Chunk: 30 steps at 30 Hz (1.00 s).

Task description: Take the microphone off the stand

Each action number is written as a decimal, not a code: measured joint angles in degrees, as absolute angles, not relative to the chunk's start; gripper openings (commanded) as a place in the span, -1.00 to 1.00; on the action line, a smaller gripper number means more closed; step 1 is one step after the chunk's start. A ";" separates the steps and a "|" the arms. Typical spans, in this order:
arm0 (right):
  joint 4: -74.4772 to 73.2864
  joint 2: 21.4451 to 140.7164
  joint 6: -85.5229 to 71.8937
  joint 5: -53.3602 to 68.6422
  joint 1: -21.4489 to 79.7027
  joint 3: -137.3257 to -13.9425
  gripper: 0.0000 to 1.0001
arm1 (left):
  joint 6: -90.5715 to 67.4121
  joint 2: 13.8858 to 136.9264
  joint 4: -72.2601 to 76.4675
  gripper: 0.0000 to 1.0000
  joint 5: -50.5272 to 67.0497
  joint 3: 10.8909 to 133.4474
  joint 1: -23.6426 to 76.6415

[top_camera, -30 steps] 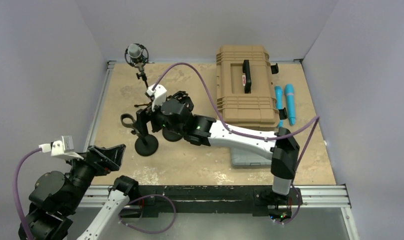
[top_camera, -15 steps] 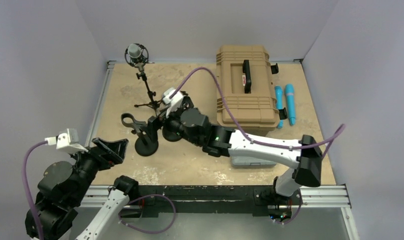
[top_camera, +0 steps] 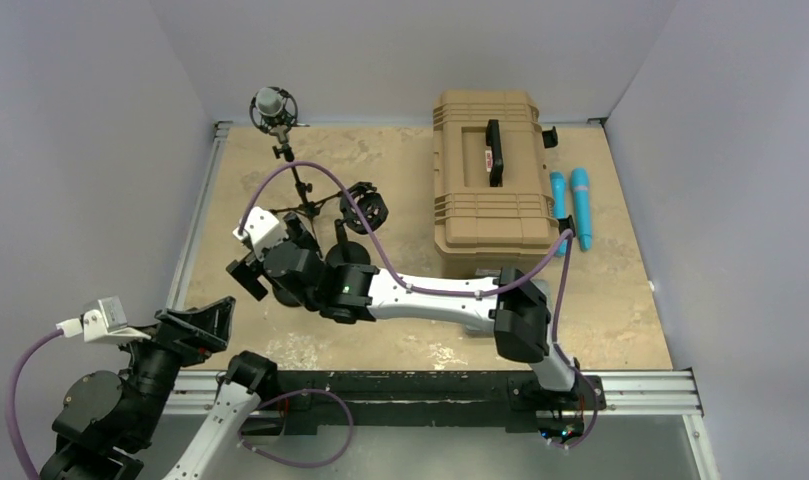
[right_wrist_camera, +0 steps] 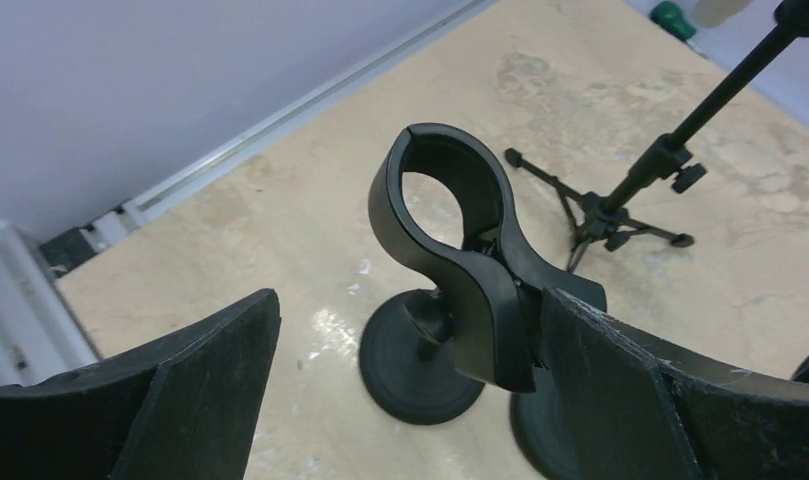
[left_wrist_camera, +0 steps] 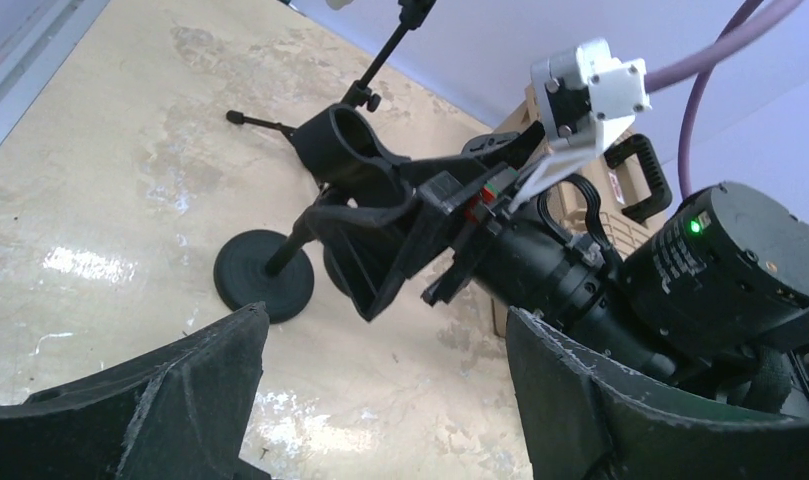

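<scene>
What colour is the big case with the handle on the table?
Tan case, black handle; best seen in the top external view.

Blk stand (right_wrist_camera: 480,300), tan case (top_camera: 470,200)

The table (top_camera: 400,160) has a tan, worn top with pale scuffed patches and a metal rail along its near edge. A tan hard case (top_camera: 485,170) lies flat at the back right. Just right of it, a thin blue microphone (top_camera: 558,205) and a thicker blue microphone (top_camera: 580,207) lie side by side. At the back left a tripod stand (top_camera: 298,195) stands upright, with a small black round object (top_camera: 365,207) near its feet. Closer in stands a round-based clip stand (right_wrist_camera: 420,365), its clip empty.
</scene>
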<state>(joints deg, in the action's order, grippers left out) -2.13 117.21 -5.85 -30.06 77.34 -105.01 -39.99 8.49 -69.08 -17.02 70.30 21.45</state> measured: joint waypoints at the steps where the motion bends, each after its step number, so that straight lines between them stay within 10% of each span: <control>1: -2.70 117.97 -5.08 -30.65 77.30 -106.06 0.95 | -39.99 8.49 -69.45 0.71 -17.02 70.30 21.45; 30: -5.39 119.87 17.72 -22.74 73.45 -110.72 0.82 | -39.97 7.57 -72.47 0.71 -17.19 70.41 21.45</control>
<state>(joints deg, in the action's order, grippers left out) -5.39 119.87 17.72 -22.74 73.45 -110.72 -39.97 7.57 -72.47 -17.19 70.41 21.45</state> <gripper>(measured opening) 0.951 0.857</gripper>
